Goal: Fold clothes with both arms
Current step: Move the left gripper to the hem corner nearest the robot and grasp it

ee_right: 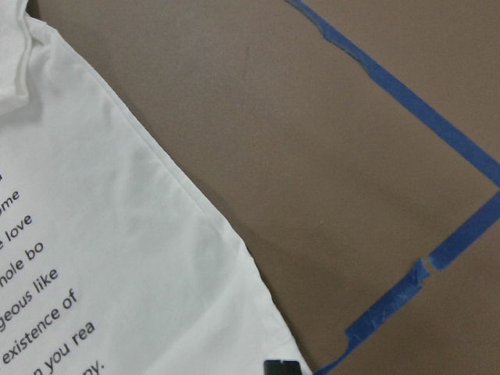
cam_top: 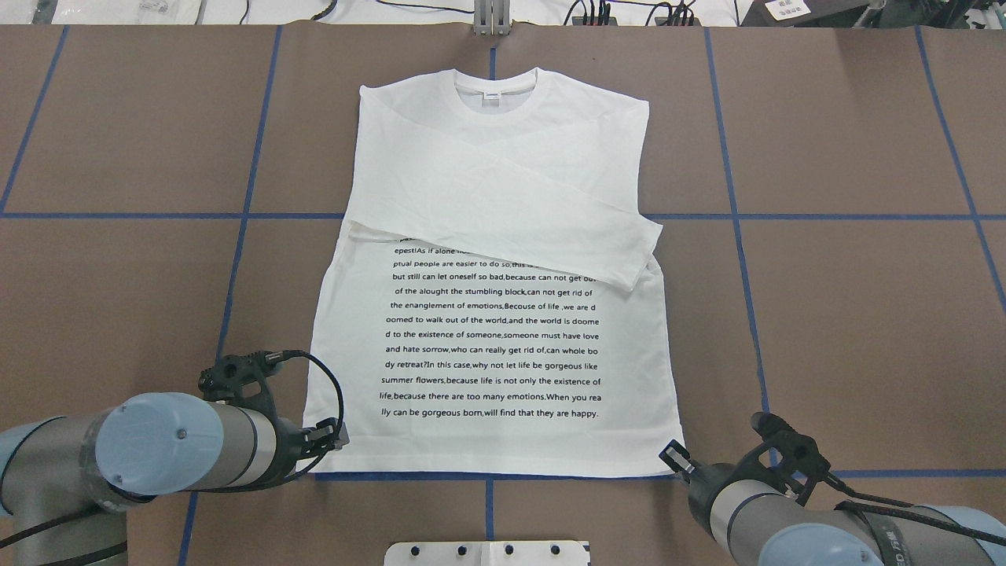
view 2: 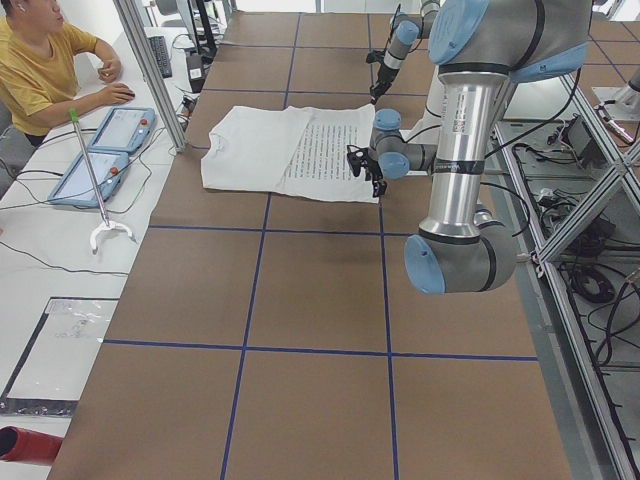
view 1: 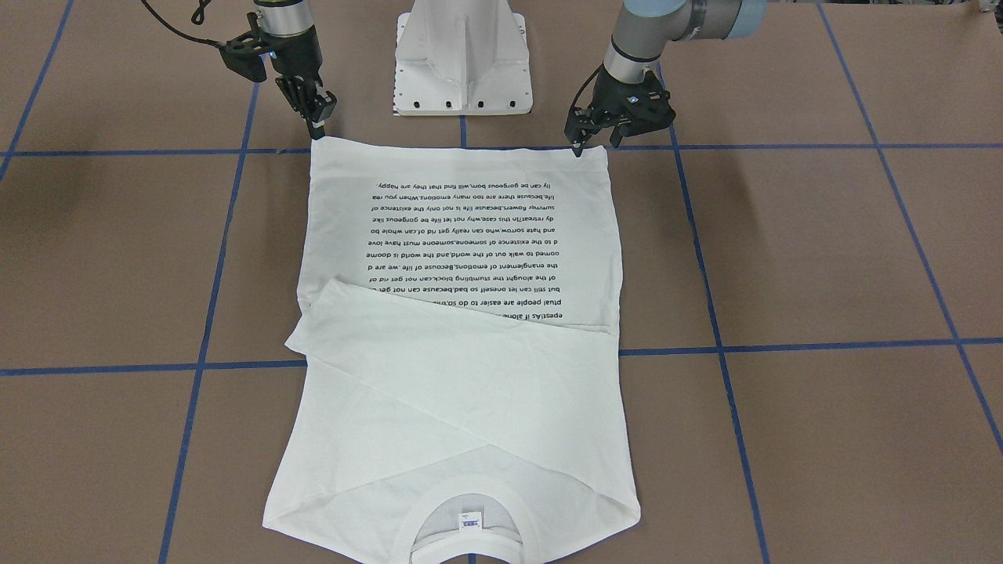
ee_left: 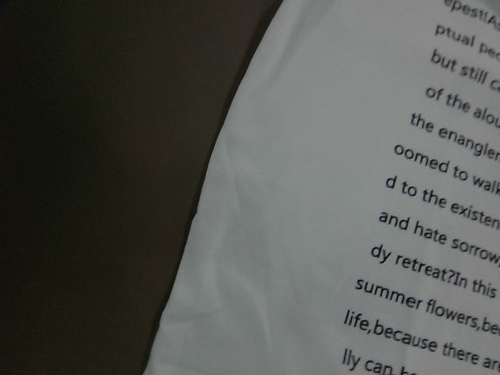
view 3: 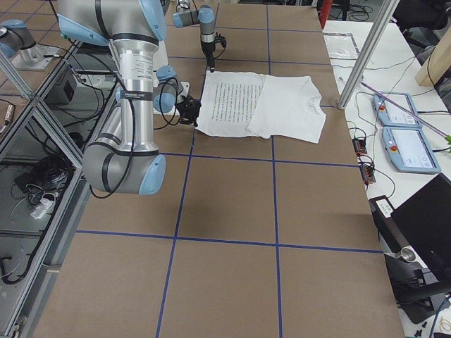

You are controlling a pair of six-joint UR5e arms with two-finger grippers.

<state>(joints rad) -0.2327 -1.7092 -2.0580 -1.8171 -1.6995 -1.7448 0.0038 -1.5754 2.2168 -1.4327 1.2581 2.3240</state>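
Observation:
The white long-sleeved T-shirt (cam_top: 487,236) lies flat on the brown table, with its black text block (cam_top: 491,334) facing up. Its neck (cam_top: 493,94) is at the far side and both sleeves are folded across the chest. My left gripper (cam_top: 334,439) sits at the hem's left corner, low over the table, jaws apart and empty; it also shows in the front-facing view (view 1: 594,146). My right gripper (cam_top: 674,456) sits at the hem's right corner and shows in the front-facing view too (view 1: 320,125). It is shut. One black fingertip (ee_right: 281,367) shows beside the hem edge.
The white mounting pedestal (view 1: 462,63) stands between the arms, just behind the hem. Blue tape lines (cam_top: 731,216) grid the table. An operator (view 2: 40,60) sits at a side bench with teach pendants (view 2: 100,150), beyond a metal post (view 2: 150,70).

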